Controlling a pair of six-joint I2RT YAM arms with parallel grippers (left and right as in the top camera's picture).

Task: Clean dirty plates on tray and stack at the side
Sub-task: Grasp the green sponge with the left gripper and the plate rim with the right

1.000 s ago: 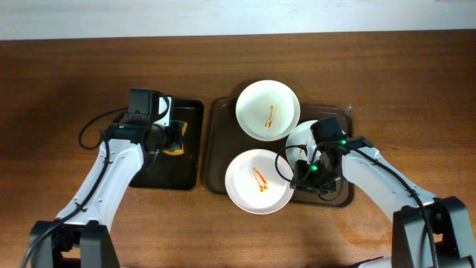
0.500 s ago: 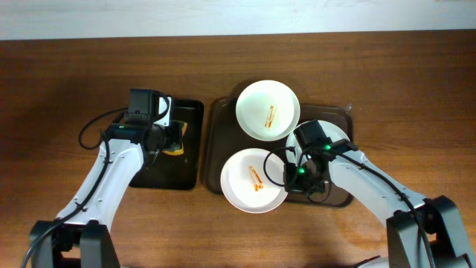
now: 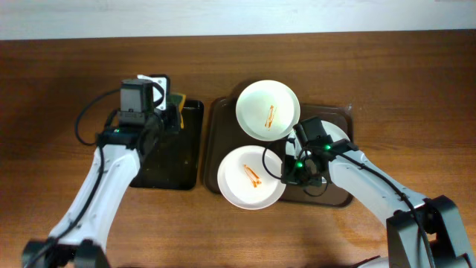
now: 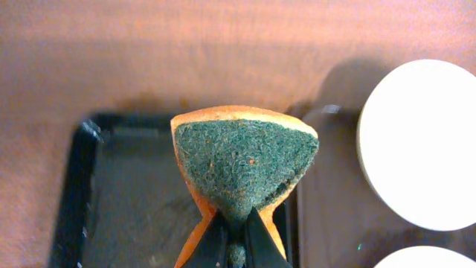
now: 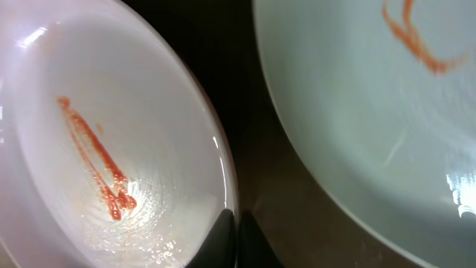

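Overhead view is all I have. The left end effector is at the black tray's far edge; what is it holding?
Observer: The left wrist view shows the left end effector pinching a sponge, orange with a green scrubbing face, bent by the grip.
Operator: Is the right one on a plate?
Observer: Yes. The right wrist view shows the right end effector closed on the rim of the front plate, the one with a red streak.

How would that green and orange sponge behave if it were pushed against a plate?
Probably soft and floppy: the sponge is bent double where the left tool pinches it. Likely light, since that narrow pinch alone carries it. Its rough green face would probably drag rather than slide.
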